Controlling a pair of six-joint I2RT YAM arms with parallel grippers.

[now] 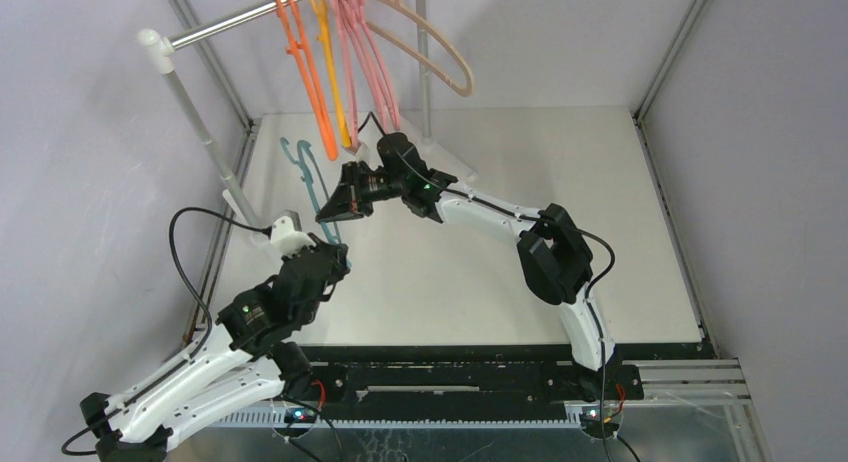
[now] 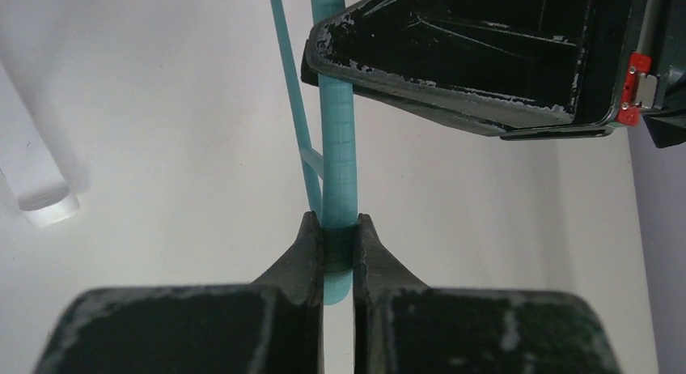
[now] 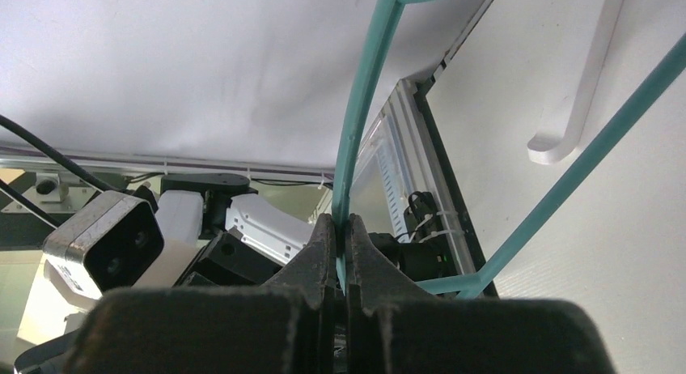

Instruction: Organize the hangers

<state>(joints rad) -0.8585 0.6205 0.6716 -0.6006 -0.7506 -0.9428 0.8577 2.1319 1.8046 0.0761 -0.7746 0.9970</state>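
While the right hand (image 3: 341, 227) pinches the teal hanger (image 2: 338, 147), the left hand (image 2: 338, 232) clamps it too.

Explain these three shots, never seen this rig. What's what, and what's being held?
Two robot arms are bolted at the near edge of a white table. The top view looks down from above and behind them. The other two come from cameras on each wrist, looking along the fingers. Both the left gripper and the right gripper are shut on one teal hanger. Behind, orange hangers, pink hangers and a beige hanger hang on a silver rail.
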